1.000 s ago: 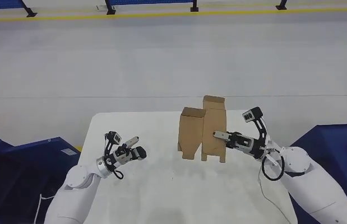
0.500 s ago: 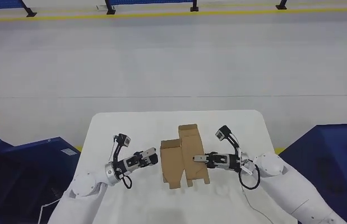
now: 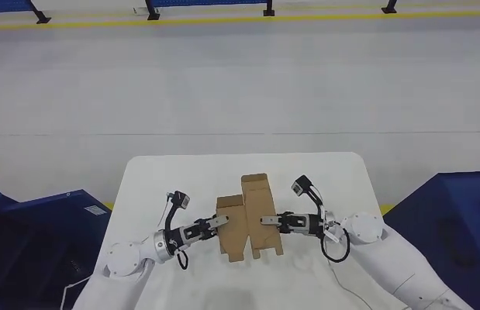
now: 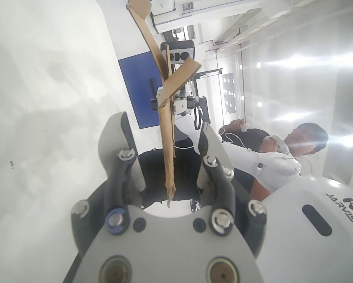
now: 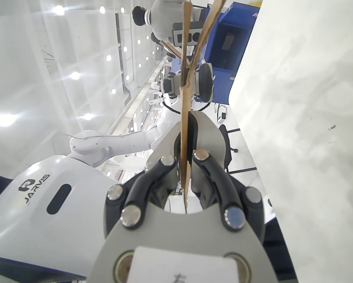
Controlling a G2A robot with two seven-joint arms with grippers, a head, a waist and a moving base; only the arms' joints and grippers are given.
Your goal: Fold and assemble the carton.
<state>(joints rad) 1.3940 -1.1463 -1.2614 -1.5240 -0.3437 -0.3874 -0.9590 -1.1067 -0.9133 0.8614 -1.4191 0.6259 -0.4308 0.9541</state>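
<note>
**Two arms on one flattened carton [image 3: 247, 217]**

So the brown carton sits out over the middle of the white surface [image 3: 170, 178], broad side facing up, with an arm on either side of it. It isn't boxed up at all, it's just flat cardboard panels side by side with the end flaps sticking out.

The right gripper [image 5: 188, 125] has the carton's right edge pinched tight, with its jaws pressed onto the cardboard from both sides. The left gripper [image 4: 164, 125] is over at the opposite edge, and its jaws are about half open. The cardboard edge runs down the gap between them and doesn't seem to touch either one.

Seen edge-on from the wrists, the panels split apart into a shallow V at the far end rather than lying dead flat. I honestly can't tell if any flap is touching the surface.
</note>
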